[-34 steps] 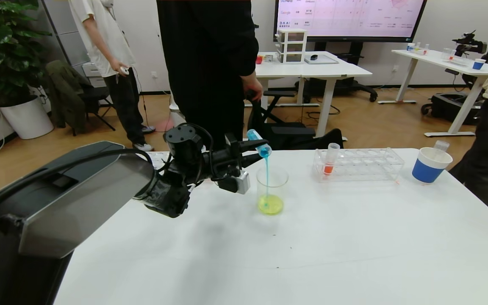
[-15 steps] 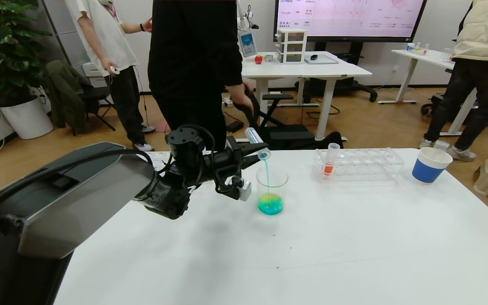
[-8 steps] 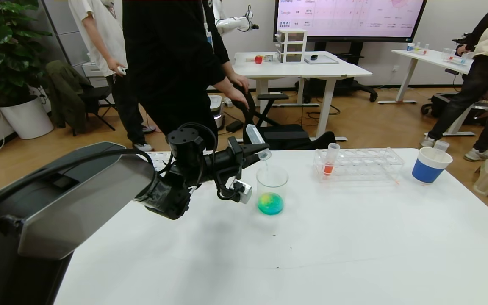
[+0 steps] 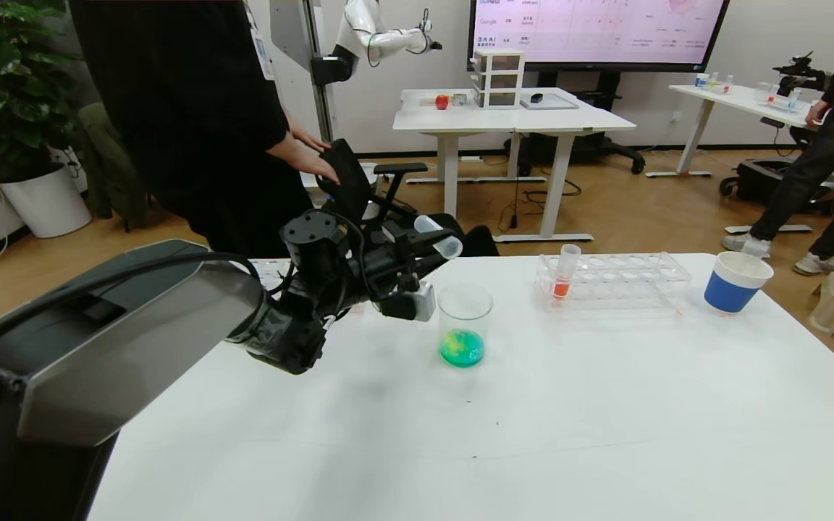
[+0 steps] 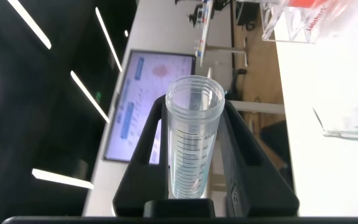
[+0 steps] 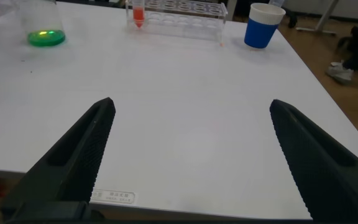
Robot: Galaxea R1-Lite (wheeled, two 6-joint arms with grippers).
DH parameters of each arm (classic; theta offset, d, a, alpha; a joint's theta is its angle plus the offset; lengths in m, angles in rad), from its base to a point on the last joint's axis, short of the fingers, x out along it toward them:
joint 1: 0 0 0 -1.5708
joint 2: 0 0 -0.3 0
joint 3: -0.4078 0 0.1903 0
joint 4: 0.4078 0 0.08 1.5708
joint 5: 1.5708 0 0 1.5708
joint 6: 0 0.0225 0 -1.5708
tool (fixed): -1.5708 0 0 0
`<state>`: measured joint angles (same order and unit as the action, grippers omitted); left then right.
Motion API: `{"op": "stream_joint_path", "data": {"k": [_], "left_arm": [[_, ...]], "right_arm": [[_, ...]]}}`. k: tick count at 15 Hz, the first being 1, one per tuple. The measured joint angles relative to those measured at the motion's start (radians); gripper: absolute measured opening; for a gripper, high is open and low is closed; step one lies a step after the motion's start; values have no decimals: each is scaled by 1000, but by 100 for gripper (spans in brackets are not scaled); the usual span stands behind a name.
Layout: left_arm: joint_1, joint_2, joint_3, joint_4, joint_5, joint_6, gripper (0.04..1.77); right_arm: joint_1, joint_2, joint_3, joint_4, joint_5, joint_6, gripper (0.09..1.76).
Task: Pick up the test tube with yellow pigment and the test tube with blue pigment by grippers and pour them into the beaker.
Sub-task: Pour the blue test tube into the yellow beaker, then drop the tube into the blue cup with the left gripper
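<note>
Since two seconds ago the blue stream has stopped and my left claw has drawn the tube up and back from the beaker's mouth; the liquid below has gone from yellow to blue-green.

Head view: my left gripper (image 4: 437,244) is clenched on the test tube with blue pigment (image 4: 437,236), now drained and clear, held tilted with its open mouth toward the beaker (image 4: 465,324), above and just to its left, not touching. Beaker stands upright on the white table (image 4: 533,420), with a teal pool with a yellow patch at its bottom. Beyond it to the right, a clear rack (image 4: 611,281) holds one upright tube with orange liquid (image 4: 565,272). Farther right, a blue-and-white paper cup (image 4: 735,281).

Left wrist view: fingers (image 5: 143,146) grip the empty graduated tube (image 5: 193,137) on both sides.

Right wrist view: my right gripper (image 6: 191,155) hangs spread wide over the near table, holding nothing. Beaker (image 6: 44,25), rack (image 6: 178,10) and cup (image 6: 263,25) lie well beyond it.
</note>
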<state>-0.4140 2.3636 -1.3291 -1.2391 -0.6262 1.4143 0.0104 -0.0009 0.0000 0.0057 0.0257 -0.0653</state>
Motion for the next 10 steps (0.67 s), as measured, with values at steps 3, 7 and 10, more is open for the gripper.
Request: {"op": "stream_joint_path", "data": {"k": [3, 7, 10], "left_arm": [[-33, -34, 68, -134, 403, -401, 51], [-110, -91, 130, -163, 891, -818, 51], [-144, -133, 127, -28, 1116, -1093, 51]], "right_arm": [[0, 0, 0, 0, 0, 0, 174], [0, 0, 0, 0, 0, 0, 174], [0, 0, 0, 0, 0, 0, 174]]}}
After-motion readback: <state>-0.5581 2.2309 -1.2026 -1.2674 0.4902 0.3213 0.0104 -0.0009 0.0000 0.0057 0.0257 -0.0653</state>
